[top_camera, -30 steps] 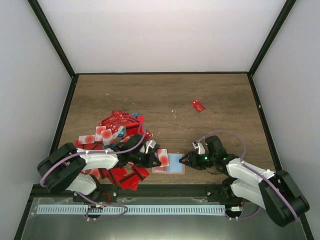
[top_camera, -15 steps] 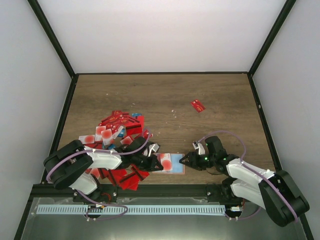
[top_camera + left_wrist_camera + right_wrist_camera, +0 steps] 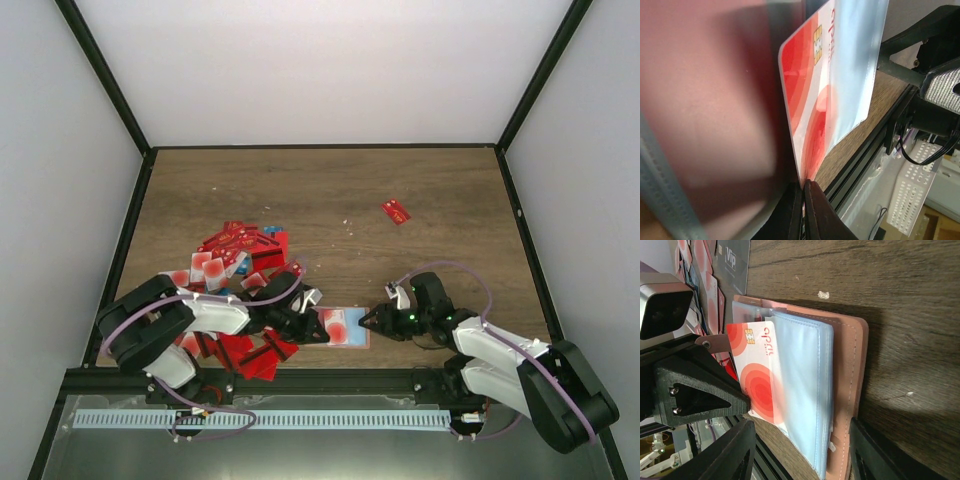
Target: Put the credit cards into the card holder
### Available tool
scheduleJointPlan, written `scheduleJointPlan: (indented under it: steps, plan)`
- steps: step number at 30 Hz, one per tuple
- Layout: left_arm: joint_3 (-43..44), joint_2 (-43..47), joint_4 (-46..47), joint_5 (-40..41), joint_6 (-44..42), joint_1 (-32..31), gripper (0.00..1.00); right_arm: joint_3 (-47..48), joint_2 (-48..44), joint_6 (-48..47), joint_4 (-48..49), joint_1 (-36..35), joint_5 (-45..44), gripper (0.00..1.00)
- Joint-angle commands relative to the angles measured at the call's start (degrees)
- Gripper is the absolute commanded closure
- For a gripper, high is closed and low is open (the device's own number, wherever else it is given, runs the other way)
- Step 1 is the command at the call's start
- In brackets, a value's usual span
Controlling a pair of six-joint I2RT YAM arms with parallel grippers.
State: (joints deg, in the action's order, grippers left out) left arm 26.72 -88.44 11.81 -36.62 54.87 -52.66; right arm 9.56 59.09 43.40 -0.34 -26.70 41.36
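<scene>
Left gripper (image 3: 310, 322) is fully closed on one credit card (image 3: 757, 375), pinching it by one edge. It's a white card with red circles and a gold chip. That card is part-way inside the card holder (image 3: 860, 365): in the right wrist view one side sits under the light blue pocket (image 3: 802, 385), and the chip side sticks out toward the left gripper. The holder lies open and flat on the table (image 3: 420, 190), near the front edge and between the two arms, salmon cover down. Right gripper (image 3: 372, 320) is at the holder's right end with its jaws roughly half apart. The fingers (image 3: 735, 450) sit on either side of that end, but I can't tell whether they're clamping it or just around it. The rest of the cards (image 3: 235, 262) are in a loose heap on the left of the table, mostly red, some pale, partly under the left arm. One stray red card (image 3: 396, 211) lies alone further back on the right, well apart from everything else.
</scene>
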Motion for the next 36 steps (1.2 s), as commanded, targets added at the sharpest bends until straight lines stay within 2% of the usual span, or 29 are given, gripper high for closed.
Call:
scheduleJointPlan:
  steps: [1, 14, 36]
  plan:
    - [1.47, -1.97, -2.18, -2.21, 0.84, -0.39, 0.96, -0.57, -0.14, 0.10, 1.27, 0.50, 0.49, 0.47]
    - [7.04, -7.48, -6.37, -4.37, -3.75, -0.40, 0.96, -0.69, 1.00, -0.07, 2.25, 0.51, 1.09, 0.47]
    - [11.14, -12.01, -6.39, -3.93, -3.10, -2.12, 0.96, -0.54, 0.70, -0.07, 2.34, 0.51, 1.35, 0.47]
